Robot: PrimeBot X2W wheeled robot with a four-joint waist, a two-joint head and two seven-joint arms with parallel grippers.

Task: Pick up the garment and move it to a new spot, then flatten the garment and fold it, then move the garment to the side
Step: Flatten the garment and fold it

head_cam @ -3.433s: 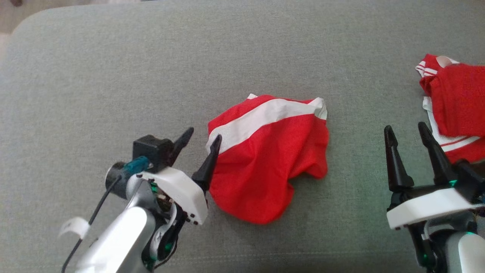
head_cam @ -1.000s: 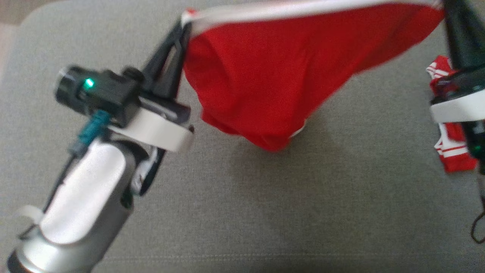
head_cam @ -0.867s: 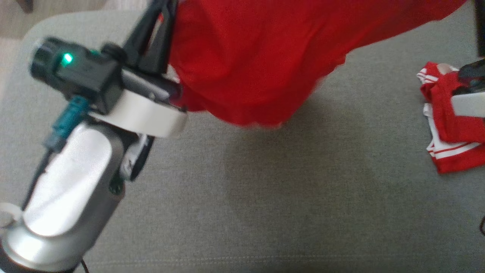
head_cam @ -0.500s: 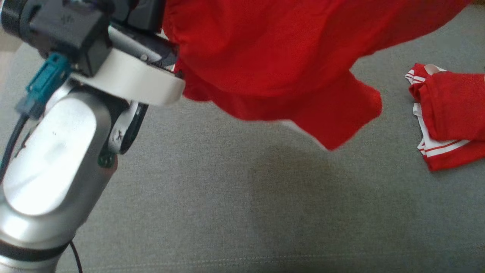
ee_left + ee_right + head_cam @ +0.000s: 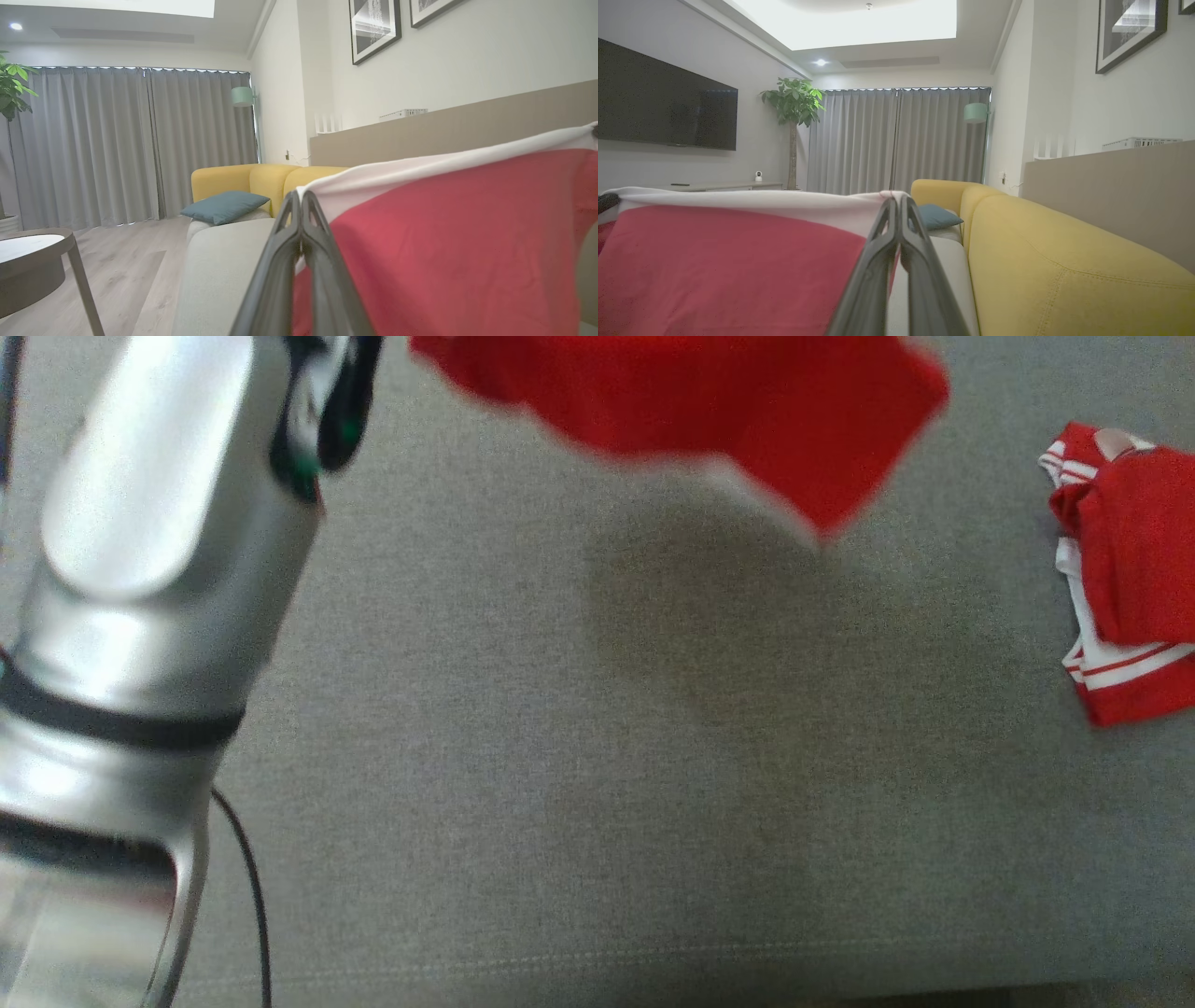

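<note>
1. A grey seat (image 5: 597,756) spreads wide below both grippers. A stitched seam (image 5: 653,954) runs along its near edge, and a soft shadow falls under the raised cloth.
2. The left gripper (image 5: 301,199) is pressed together on the white band at one top corner of the garment (image 5: 444,242). The right gripper (image 5: 897,203) pinches the opposite corner the same way. The red cloth hangs stretched between them, lifted off the seat.
3. In the head view the garment's lower edge is blurred, just right of the silver left forearm (image 5: 149,523). A thin cable (image 5: 247,859) trails beneath that arm.
4. A second red-and-white pile (image 5: 1120,569) lies on the seat on the right gripper's side, well apart from the held cloth.
5. Beyond the left gripper's tips stand a yellow sofa (image 5: 252,179) with a blue pillow (image 5: 224,205), grey curtains (image 5: 117,144) and a mint lamp (image 5: 243,95). A wood floor (image 5: 126,266) and a round table (image 5: 32,252) sit to the left in that view.
6. Past the right gripper are a dark TV (image 5: 663,107) and a plant (image 5: 794,102). The sofa runs close along the right of its fingers in that view.
7. A broad stretch of seat lies open between the forearm and the pile.
</note>
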